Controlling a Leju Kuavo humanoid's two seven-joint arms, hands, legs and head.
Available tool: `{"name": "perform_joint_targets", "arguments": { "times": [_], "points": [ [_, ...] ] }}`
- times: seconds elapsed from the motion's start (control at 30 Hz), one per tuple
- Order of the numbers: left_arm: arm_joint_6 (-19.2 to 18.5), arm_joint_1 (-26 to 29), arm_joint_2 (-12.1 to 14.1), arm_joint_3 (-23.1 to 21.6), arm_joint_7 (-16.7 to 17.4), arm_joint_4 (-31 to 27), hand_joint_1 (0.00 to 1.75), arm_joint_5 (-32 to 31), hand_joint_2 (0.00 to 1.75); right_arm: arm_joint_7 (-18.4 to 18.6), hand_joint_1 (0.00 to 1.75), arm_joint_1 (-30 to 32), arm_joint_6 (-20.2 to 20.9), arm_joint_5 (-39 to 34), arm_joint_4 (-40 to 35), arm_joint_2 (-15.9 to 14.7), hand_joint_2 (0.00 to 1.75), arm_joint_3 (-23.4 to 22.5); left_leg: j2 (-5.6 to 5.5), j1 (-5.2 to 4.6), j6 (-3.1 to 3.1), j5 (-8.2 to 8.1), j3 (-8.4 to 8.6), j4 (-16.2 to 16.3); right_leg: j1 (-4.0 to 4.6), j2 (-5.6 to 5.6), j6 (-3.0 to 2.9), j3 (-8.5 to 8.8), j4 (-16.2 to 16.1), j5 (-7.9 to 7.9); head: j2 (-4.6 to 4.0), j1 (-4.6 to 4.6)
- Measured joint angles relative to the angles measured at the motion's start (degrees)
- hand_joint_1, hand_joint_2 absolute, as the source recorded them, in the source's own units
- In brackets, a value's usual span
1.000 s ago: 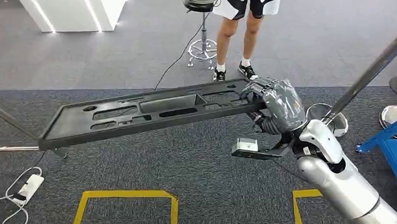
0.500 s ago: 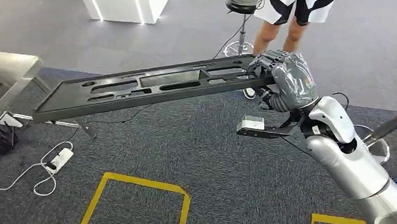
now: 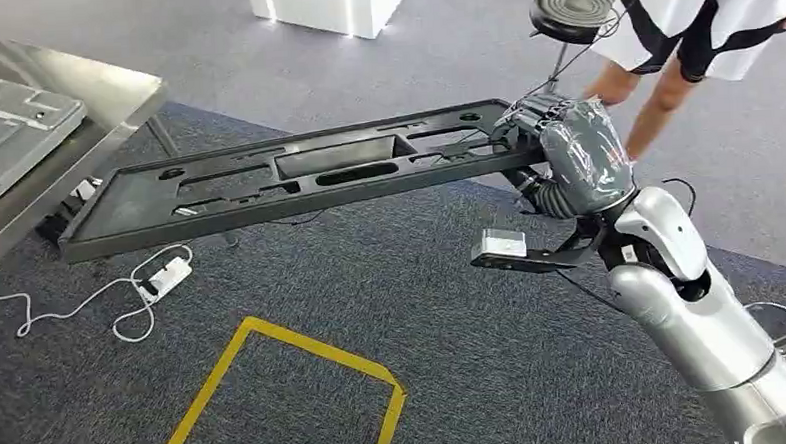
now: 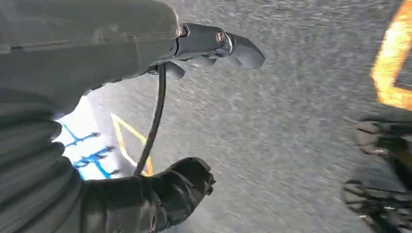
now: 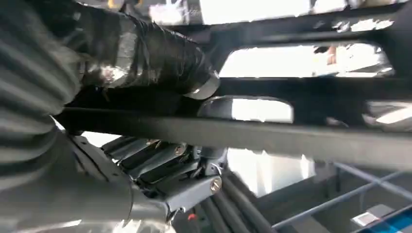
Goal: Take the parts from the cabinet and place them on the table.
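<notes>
Table (image 3: 113,89): a steel surface is seen at ten o'clock in the head view, with a grey metal part (image 3: 9,124) lying on it; nothing black is seen on it.
Black panel (image 3: 297,176): the long slotted part is held off the floor, roughly level, spanning from nine o'clock to one o'clock; its free end hangs just beside the table edge, not yet over it.
Right hand (image 3: 556,145): the panel's end is gripped at one o'clock; in the right wrist view its fingers (image 5: 160,48) are clamped over the panel's bar (image 5: 291,138), the thumb underneath.
Left hand (image 4: 194,116): it is held low over the carpet, fingers apart, holding nothing.
Person (image 3: 701,28): legs are seen at one o'clock, beside a stool (image 3: 570,4), just behind the panel's gripped end.
Progress: the part is judged to be out of the cabinet and in carriage; the placing remains.
Left to do: the panel must be brought over the table, lowered flat and released; whether more parts wait cannot be told.
</notes>
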Motion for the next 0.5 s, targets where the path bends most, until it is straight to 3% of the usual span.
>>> {"name": "perform_joint_targets", "arguments": {
  "times": [0.03, 0.07, 0.1, 0.13, 0.17, 0.2, 0.3, 0.33, 0.37, 0.4, 0.43, 0.5],
  "points": [
    [0.0, -0.1, -0.1, 0.1, 0.0, 0.0, 0.00, -0.3, 1.75, 0.1, 1.75, -0.1, 0.2, -0.2, 0.1, 0.0, 1.75, 0.0, -1.06, -0.01, 0.01, -0.15, 0.01, 0.3, 0.05, 0.01, -0.14, -0.41, -0.5, 1.73, 0.00, 0.02],
    [0.0, -0.1, -0.1, 0.2, 0.0, 0.0, 0.00, -0.6, 1.75, 0.2, 1.75, -0.4, 0.4, -0.2, 0.1, 0.0, 1.75, 0.0, -1.88, 0.01, -0.03, -0.38, 0.01, 0.8, 0.03, 0.04, -0.24, 0.66, -3.7, 4.39, 0.00, 0.02],
    [0.1, -0.1, -0.1, 0.3, 0.0, 0.0, 0.00, -0.7, 1.75, 0.3, 1.75, -0.8, 0.5, -0.2, 0.2, 0.0, 1.75, 0.0, -2.68, 0.04, -0.21, -0.71, 0.04, 1.3, -0.09, 0.42, -0.34, 2.63, -8.4, 7.43, 0.00, 0.02],
    [0.1, -0.2, -0.1, 0.5, 0.0, 0.0, 0.00, -1.1, 1.75, 0.3, 1.75, -1.3, 0.6, -0.3, 0.2, 0.0, 1.75, 0.0, -3.49, 0.09, -0.45, -1.09, 0.00, 1.9, -0.20, 1.83, -0.41, 4.91, -13.7, 10.17, 0.00, 0.02],
    [0.1, -0.1, -0.1, 0.7, 0.0, 0.0, 0.00, -1.4, 1.75, 0.3, 1.75, -1.7, 0.7, -0.3, 0.2, 0.0, 1.75, 0.0, -4.02, 0.08, -0.74, -1.30, -0.57, 2.2, -0.50, 5.15, -0.31, 5.34, -14.5, 8.63, 0.00, -0.02],
    [0.1, -0.4, 0.1, 0.8, 0.0, 0.0, 0.00, -1.7, 1.75, 0.3, 1.75, -2.0, 0.7, -0.3, 0.2, 0.0, 1.75, -0.1, -4.71, 0.07, -0.88, -1.34, -1.11, 3.0, -0.59, 5.30, -0.10, 5.63, -15.5, 8.91, 0.00, -0.09],
    [0.1, 0.0, 0.2, 0.9, -0.1, 0.0, 0.00, -2.3, 1.75, 0.8, 1.75, -2.9, 0.9, -0.2, 0.3, 0.0, 1.75, -0.2, -6.96, 0.75, -2.15, -0.84, -1.73, 1.9, -0.05, 2.97, -0.83, 5.80, -15.8, 8.99, 0.00, 0.00],
    [0.1, 0.1, 0.3, 0.9, -0.2, 0.0, 0.00, -2.5, 1.75, 0.8, 1.75, -3.4, 0.9, -0.2, 0.3, 0.0, 1.75, -0.2, -5.98, 0.60, -2.29, -0.93, -1.79, 2.3, -0.58, 2.15, -1.29, 6.28, -16.6, 9.29, 0.00, -0.07],
    [0.1, 0.2, 0.2, 0.9, -0.2, 0.0, 0.00, -2.7, 1.75, 1.0, 1.75, -3.8, 1.0, -0.1, 0.3, 0.0, 1.75, -0.3, -1.94, 0.15, -2.63, -1.67, -2.29, 3.6, -0.47, 1.38, -1.57, 6.83, -17.2, 9.22, 0.00, -0.37],
    [0.1, 0.0, 0.3, 1.1, -0.3, 0.0, 0.00, -3.0, 1.75, 1.2, 1.75, -4.2, 1.2, -0.1, 0.3, 0.0, 1.75, -0.3, -0.04, 0.26, -2.92, -3.00, -3.59, 6.1, -0.33, 0.70, -1.81, 7.19, -17.5, 9.16, 0.00, -0.53],
    [0.0, -0.2, 0.4, 1.2, -0.3, 0.0, 0.00, -3.0, 1.75, 1.4, 1.75, -4.9, 1.4, -0.1, 0.3, 0.0, 1.75, -0.3, 1.33, 0.47, -3.15, -5.36, -6.24, 11.1, -0.11, -0.28, -1.90, 7.48, -17.6, 9.03, 0.00, -0.48],
    [0.1, -0.5, 0.3, 1.2, -0.4, 0.0, 0.00, -3.4, 1.75, 1.8, 1.75, -5.8, 2.2, -0.2, 0.5, 0.0, 1.75, -0.3, 1.91, 0.87, -3.32, -7.61, -10.52, 18.6, 0.21, -2.10, -2.01, 7.87, -17.6, 8.49, 0.00, -0.48]
  ]
}}
